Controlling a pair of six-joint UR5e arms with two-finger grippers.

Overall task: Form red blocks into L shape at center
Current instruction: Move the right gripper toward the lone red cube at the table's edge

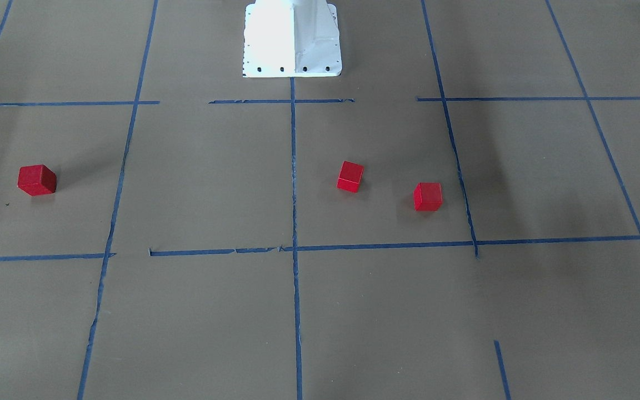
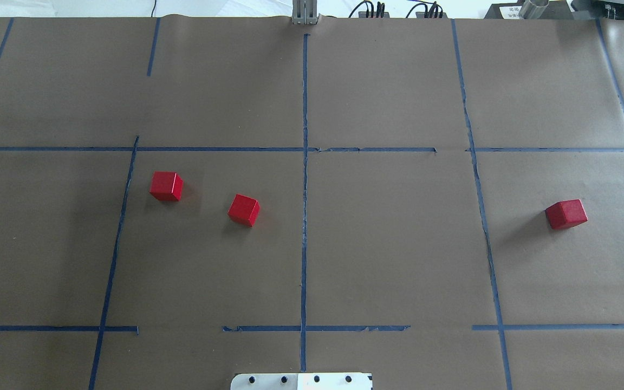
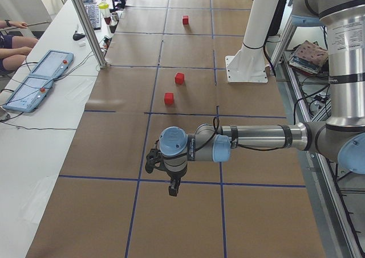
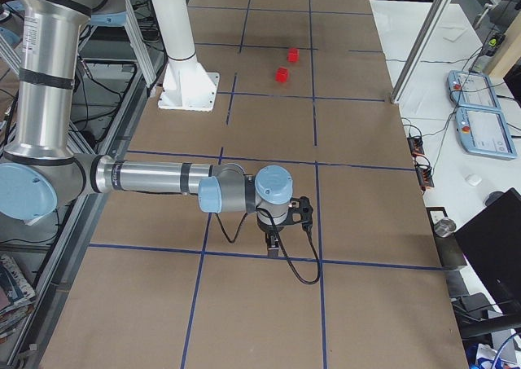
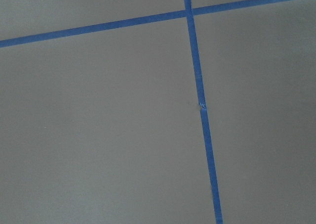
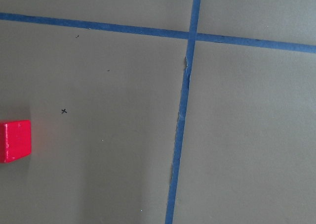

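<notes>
Three red blocks lie apart on the brown paper. In the overhead view two sit left of the centre line, one (image 2: pixel 166 186) further left and one (image 2: pixel 244 209) nearer the centre, and the third (image 2: pixel 566 214) is far right. The front view shows them mirrored (image 1: pixel 428 196), (image 1: pixel 350 176), (image 1: pixel 36 180). My left gripper (image 3: pixel 173 187) hangs over the table's left end, far from the blocks. My right gripper (image 4: pixel 274 243) hangs over the right end, and its wrist view catches a red block (image 6: pixel 15 141) at the left edge. I cannot tell whether either gripper is open or shut.
Blue tape lines (image 2: pixel 304 179) divide the paper into squares. The white robot base (image 1: pixel 292 39) stands at the table's middle edge. Operators' control pendants (image 3: pixel 40 78) and cables lie along the far side.
</notes>
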